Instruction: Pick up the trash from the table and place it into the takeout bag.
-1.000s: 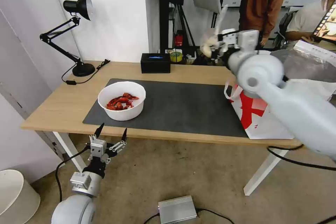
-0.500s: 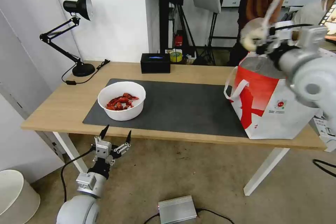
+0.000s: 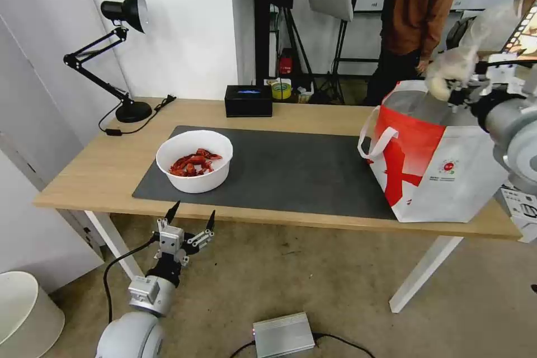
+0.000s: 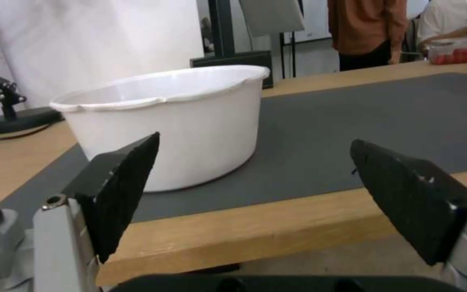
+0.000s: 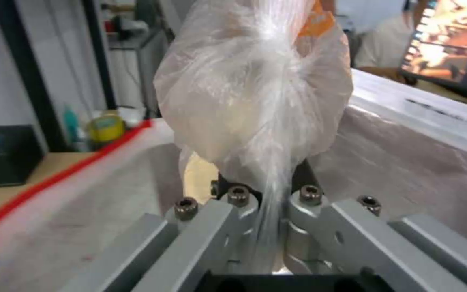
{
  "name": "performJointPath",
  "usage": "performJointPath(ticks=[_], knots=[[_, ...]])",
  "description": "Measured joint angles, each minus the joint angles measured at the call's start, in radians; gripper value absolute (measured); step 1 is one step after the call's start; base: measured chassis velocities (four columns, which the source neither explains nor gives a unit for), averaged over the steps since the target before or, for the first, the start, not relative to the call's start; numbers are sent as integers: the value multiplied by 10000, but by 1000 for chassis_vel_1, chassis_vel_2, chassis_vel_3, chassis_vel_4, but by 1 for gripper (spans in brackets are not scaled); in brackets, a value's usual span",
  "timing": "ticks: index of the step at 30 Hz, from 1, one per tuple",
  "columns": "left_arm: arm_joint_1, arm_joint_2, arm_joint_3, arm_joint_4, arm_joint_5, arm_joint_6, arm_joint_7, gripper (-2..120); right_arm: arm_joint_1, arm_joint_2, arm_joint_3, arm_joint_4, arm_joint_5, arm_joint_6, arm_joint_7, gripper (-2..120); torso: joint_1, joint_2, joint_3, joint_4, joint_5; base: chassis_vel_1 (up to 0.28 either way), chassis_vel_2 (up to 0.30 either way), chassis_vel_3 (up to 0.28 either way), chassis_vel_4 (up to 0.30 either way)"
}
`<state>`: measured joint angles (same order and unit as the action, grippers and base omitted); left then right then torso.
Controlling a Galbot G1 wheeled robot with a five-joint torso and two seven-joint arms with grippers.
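A small knotted clear plastic bag (image 3: 451, 70) is hanging above the open mouth of the takeout bag, pinched at its twisted neck by the right gripper (image 3: 457, 92), whose fingers are squeezing together on the plastic. In the right wrist view the bulging clear bag (image 5: 255, 81) is swelling out beyond the metal fingers (image 5: 212, 227), with the silver foil lining of the takeout bag (image 5: 406, 154) lying beneath and around it.

The large white takeout bag with a red panel and white loop handles (image 3: 436, 162) is standing upright at the right end of the long light-wood worktop (image 3: 100, 162), partly on the large dark grey rectangular mat (image 3: 296, 168).

Well apart from it, toward the left end of the mat, a white round bowl holding red crayfish shells (image 3: 194, 160) is sitting upright. The left gripper (image 3: 190, 217) is hovering slightly above and in front of the worktop's near edge, close to the bowl, its two black fingers spread wide and holding nothing. Through the left wrist view the bowl's white wall (image 4: 179, 121) is showing between the parted pads (image 4: 125, 178).

Farther back on the worktop, a black rectangular box (image 3: 249, 100) is resting near the rear edge, and a black desk lamp (image 3: 120, 50) is standing at the back left corner.
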<state>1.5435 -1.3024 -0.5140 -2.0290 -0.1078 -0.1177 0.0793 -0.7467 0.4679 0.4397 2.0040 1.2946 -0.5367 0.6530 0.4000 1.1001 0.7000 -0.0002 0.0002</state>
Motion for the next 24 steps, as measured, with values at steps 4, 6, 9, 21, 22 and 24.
performJointPath(ticks=[4,6,9,21,22,24], knots=[[-9,9,19,1,2,0,3,91,-92,87,113,-297,-79,11,68,2,0,-1,0,2,-1,0,0,0,0],[-10,28,21,2,2,0,3,91,-95,139,120,-438,-104,12,108,2,0,0,0,1,-1,0,0,0,0],[-10,42,18,-1,2,0,3,91,-99,187,121,-514,-124,11,133,2,0,-1,0,1,-1,0,0,0,0],[1,70,-7,-53,-13,-2,3,91,-100,251,45,-461,36,-63,281,45,0,-1,0,2,-2,0,0,0,0],[-5,70,-6,-54,-15,-2,3,91,-103,240,45,-455,52,-70,284,50,1,-1,0,2,-2,0,0,0,0],[-10,73,-6,-58,-19,-2,3,91,-105,234,45,-452,55,-74,284,53,0,-1,0,2,-2,0,0,0,0]])
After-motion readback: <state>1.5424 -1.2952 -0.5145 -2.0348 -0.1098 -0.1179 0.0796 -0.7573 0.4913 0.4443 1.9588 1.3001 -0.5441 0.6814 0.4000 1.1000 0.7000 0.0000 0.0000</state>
